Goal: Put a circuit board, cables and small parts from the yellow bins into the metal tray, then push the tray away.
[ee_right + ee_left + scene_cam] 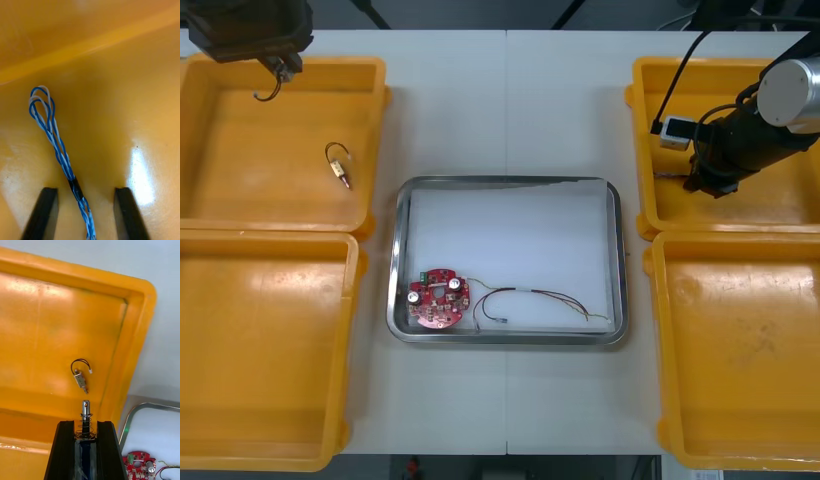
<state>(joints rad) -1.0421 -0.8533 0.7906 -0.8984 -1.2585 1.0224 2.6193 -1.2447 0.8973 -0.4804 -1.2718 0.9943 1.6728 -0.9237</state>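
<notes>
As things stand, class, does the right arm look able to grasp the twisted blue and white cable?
Probably yes. The right gripper is open in the far right yellow bin, its fingers standing either side of the twisted blue and white cable, with nothing between.

Metal tray (510, 235) far half bare; circuit board (439, 297), cable (530, 293) crowd near edge.

L pincer (85, 423) grips sprung small metal part (86, 408) — 2nd part (79, 379) in yellow bin (41, 333).
</notes>
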